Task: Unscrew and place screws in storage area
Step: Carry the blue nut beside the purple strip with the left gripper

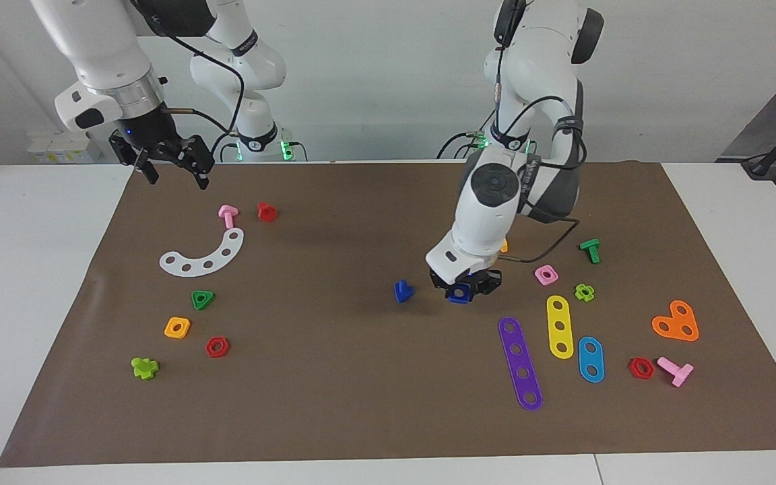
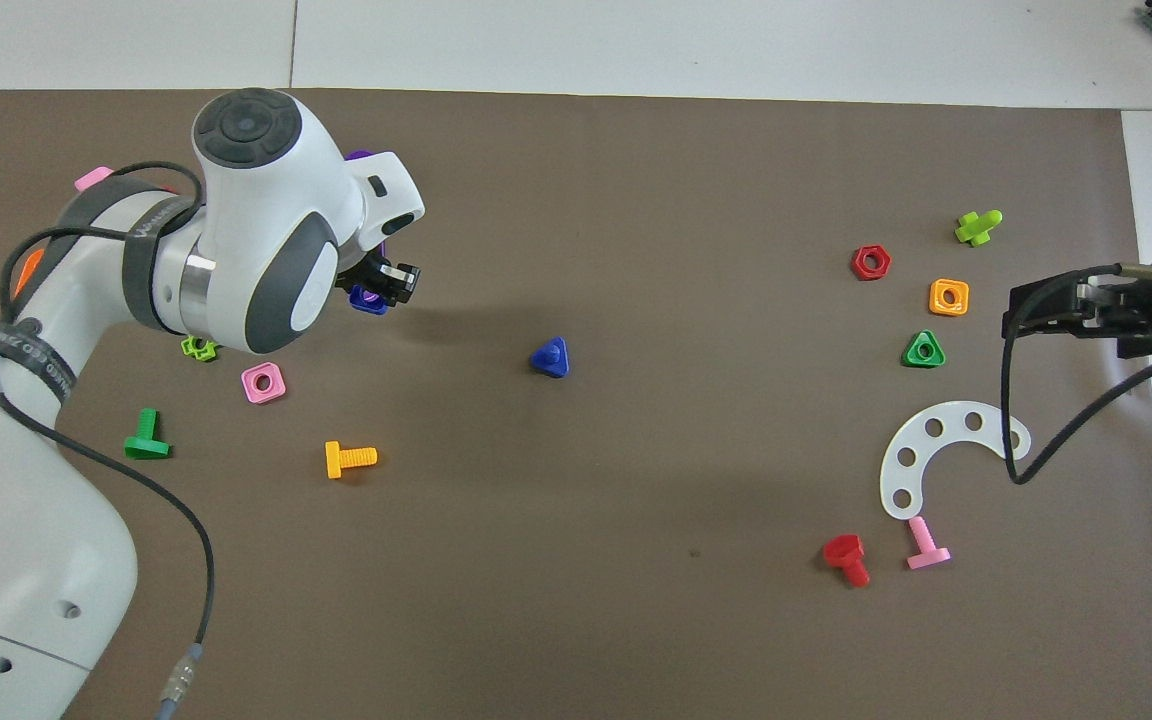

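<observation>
The screw, a small dark-blue bolt (image 1: 403, 292) with a triangular head, stands head-down on the brown mat near the table's middle, also in the overhead view (image 2: 549, 357). My left gripper (image 1: 463, 288) hangs low over the mat beside it, toward the left arm's end, shut on a dark-blue square nut (image 1: 459, 294) that also shows in the overhead view (image 2: 368, 298). The bolt is free of the nut. My right gripper (image 1: 174, 174) is open and empty, raised over the mat's edge at the right arm's end, waiting. The storage area is plain mat (image 1: 620, 303) strewn with loose parts.
Purple (image 1: 521, 364), yellow (image 1: 560, 327) and blue (image 1: 591, 359) strips, an orange plate (image 1: 676, 322), a pink nut (image 1: 546, 274) and a green bolt (image 1: 590, 250) lie at the left arm's end. A white curved strip (image 1: 205, 256), nuts and bolts lie at the right arm's end.
</observation>
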`<state>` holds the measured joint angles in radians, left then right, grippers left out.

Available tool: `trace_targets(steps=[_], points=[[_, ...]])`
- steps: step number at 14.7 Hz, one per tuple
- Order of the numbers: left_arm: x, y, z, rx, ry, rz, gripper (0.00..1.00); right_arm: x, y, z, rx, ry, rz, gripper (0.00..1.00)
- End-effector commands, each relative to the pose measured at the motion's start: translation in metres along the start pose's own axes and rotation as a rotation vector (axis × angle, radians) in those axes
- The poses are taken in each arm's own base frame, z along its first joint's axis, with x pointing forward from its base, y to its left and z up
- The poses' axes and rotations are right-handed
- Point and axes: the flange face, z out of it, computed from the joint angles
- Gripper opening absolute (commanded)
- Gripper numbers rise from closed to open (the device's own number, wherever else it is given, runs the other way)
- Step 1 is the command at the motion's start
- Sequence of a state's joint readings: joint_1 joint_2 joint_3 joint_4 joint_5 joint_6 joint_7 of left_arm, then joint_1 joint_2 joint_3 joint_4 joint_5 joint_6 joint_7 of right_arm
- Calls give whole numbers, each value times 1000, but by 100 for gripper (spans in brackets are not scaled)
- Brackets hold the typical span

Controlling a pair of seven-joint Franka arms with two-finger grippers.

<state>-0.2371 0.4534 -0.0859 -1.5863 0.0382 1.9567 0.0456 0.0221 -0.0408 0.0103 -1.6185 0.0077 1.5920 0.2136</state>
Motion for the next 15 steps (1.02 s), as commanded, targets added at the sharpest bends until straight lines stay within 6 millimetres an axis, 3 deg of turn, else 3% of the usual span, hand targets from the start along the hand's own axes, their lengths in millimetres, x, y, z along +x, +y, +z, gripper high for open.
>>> trace_targets(steps=[1, 4, 7, 9, 12, 15], points=[[-33, -15, 20, -17, 7, 64, 43, -2, -1, -2, 16, -13, 6, 100], [-44, -13, 39, -13, 34, 70, 46, -2, -1, -2, 16, -13, 6, 100], [-47, -10, 43, -8, 70, 72, 95, -2, -1, -2, 16, -13, 6, 100], [-44, -12, 38, -7, 78, 72, 100, -2, 0, -2, 16, -13, 9, 100], [-45, -49, 7, -24, 72, 17, 100, -2, -1, -2, 16, -13, 6, 100], [-74, -112, -43, -118, 100, -7, 100, -2, 2, -2, 15, -15, 17, 100]])
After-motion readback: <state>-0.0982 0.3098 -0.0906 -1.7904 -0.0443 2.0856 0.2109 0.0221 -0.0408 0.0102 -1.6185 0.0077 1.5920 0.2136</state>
